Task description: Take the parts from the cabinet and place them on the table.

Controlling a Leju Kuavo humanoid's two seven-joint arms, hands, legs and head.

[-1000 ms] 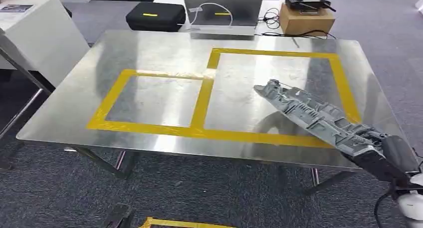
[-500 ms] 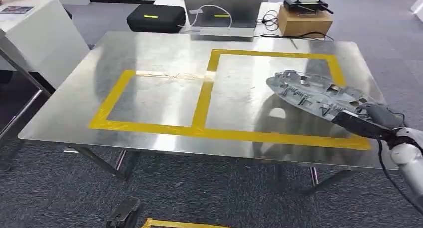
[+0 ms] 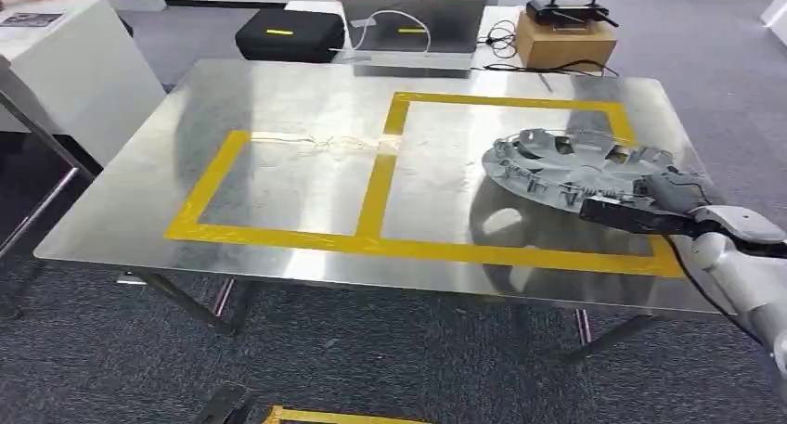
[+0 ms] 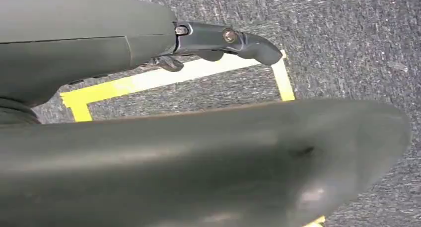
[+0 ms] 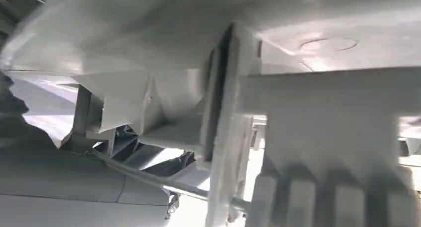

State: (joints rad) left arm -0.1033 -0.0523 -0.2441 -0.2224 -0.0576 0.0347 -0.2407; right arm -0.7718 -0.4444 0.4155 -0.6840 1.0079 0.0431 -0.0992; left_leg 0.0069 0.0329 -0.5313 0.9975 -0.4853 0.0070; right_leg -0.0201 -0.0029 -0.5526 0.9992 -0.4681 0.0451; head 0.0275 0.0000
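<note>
A grey, round, ribbed plastic part (image 3: 571,164) hangs just above the metal table (image 3: 278,90), over the right-hand yellow-taped rectangle (image 3: 506,100). My right hand (image 3: 650,206) grips its near edge, coming in from the table's right front corner. The part lies nearly flat, and its shadow falls on the table below it. Close up in the right wrist view, the part's ribs and walls (image 5: 298,113) hide the fingers. My left hand (image 4: 198,152) hangs over grey carpet with a dark finger (image 4: 223,38) stretched out and nothing in it.
A second yellow-taped rectangle (image 3: 209,178) marks the table's left half. Behind the table are a black case (image 3: 290,32), a grey laptop stand (image 3: 413,25) and a cardboard box (image 3: 566,36). A white cabinet (image 3: 56,62) stands at the left. Yellow tape (image 3: 325,415) marks the floor.
The part was steeply tilted near the table's front right edge. My right hand has carried it farther over the right rectangle and turned it nearly flat.
</note>
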